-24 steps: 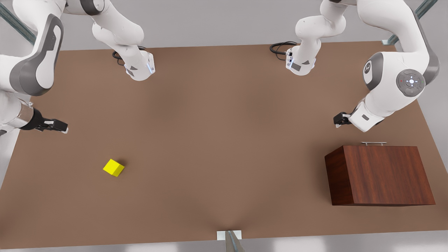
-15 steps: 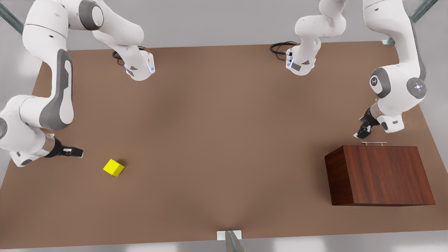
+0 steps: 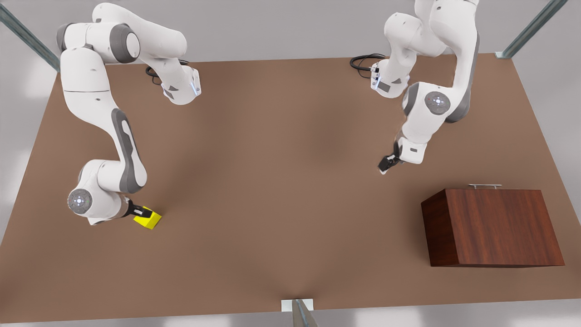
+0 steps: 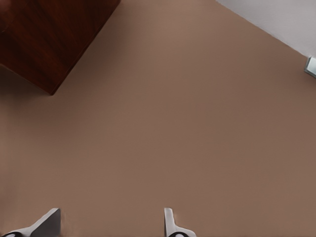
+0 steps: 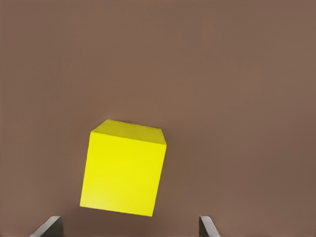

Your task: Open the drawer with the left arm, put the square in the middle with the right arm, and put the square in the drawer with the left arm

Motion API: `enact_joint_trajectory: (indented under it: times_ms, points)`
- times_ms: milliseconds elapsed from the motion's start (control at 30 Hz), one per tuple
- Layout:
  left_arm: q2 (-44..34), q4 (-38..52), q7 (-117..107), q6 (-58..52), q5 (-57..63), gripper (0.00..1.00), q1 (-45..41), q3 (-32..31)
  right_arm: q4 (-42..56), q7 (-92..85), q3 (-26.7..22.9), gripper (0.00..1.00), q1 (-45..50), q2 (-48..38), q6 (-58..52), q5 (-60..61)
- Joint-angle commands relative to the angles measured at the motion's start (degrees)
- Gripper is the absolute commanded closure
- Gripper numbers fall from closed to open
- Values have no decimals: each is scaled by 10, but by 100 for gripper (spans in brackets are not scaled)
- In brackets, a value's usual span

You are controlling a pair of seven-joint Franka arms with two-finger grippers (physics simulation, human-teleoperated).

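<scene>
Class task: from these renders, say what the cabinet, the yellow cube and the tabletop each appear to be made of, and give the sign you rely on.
Cabinet: probably wood or wood veneer, reddish-brown, with streaked grain and a soft sheen. Its handle: likely metal, thin and silvery. Yellow cube: maybe plastic or painted; flat uniform colour, no grain, sharp edges. Tabletop: plain matte brown without texture, so the material stays open.
</scene>
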Motion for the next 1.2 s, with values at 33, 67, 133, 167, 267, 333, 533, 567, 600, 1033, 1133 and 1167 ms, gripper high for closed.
enact_joint_trajectory:
  times_ms: [33, 67, 133, 167, 267, 333, 533, 567, 600, 1033, 1133, 1167]
  points:
    - [10, 0, 43, -4, 29, 0, 379, 5, 0, 1, 1, 0, 1, 8, 7, 1]
    - [14, 0, 58, 0, 29, 0, 387, 9, -1, 1, 9, 0, 0, 15, 16, 1]
    - [12, -45, 57, 96, 29, 0, 390, 10, 0, 3, 22, 0, 0, 22, 16, 1]
    - [11, -46, 57, 95, 27, 0, 390, 11, -1, 3, 23, 0, 0, 23, 17, 1]
    - [13, -69, 56, 146, 22, 0, 391, 26, -7, 0, 23, 0, -3, 27, 20, 0]
    - [15, -71, 41, 146, -27, 0, 390, 26, -14, -7, 22, 0, -12, 21, 20, 0]
    - [73, -56, -86, 152, -80, 0, 391, 12, -29, 44, 22, 0, -14, 38, 80, 0]
    - [103, -26, -56, 144, -80, 0, 390, 12, -28, 44, 22, 0, -15, 42, 82, 0]
    - [133, 40, 5, 82, -78, 0, 390, 13, -22, 44, 22, 0, -15, 48, 85, 1]
    - [135, 42, 45, 144, -181, 0, 403, 12, -1, 33, 22, 35, -11, 67, 87, -5]
    - [135, 42, 45, 148, -224, 0, 403, 6, -1, 33, 22, 37, -9, 67, 86, -5]
    - [135, 42, 45, 151, -228, 0, 403, 3, -1, 34, 22, 41, -7, 66, 86, -5]
